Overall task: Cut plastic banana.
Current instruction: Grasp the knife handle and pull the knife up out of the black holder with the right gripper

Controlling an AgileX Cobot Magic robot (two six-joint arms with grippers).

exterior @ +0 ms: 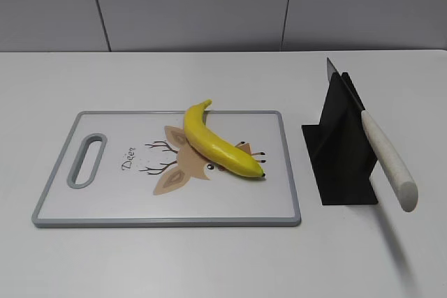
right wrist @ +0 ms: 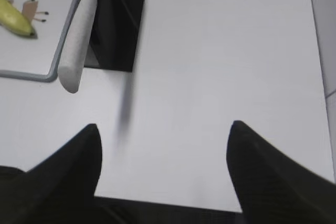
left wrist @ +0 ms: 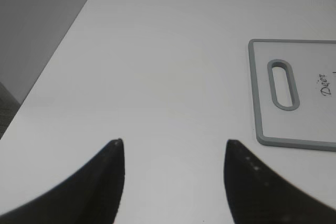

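The yellow plastic banana (exterior: 216,143) lies on a white cutting board (exterior: 105,197) with a grey rim and a deer drawing. Its dark end also shows in the right wrist view (right wrist: 16,18). A knife with a white handle (exterior: 388,160) rests slanted in a black stand (exterior: 342,151), to the right of the board; both show in the right wrist view, the handle (right wrist: 80,40) and the stand (right wrist: 113,24). My left gripper (left wrist: 173,148) is open and empty over bare table left of the board (left wrist: 262,103). My right gripper (right wrist: 164,129) is open and empty, near the table's front edge. Neither gripper shows in the exterior view.
The table is white, with a grey wall behind it. The table's left edge (left wrist: 47,72) and right edge (right wrist: 317,61) show in the wrist views. The board has a grey handle slot (exterior: 86,160) at its left end.
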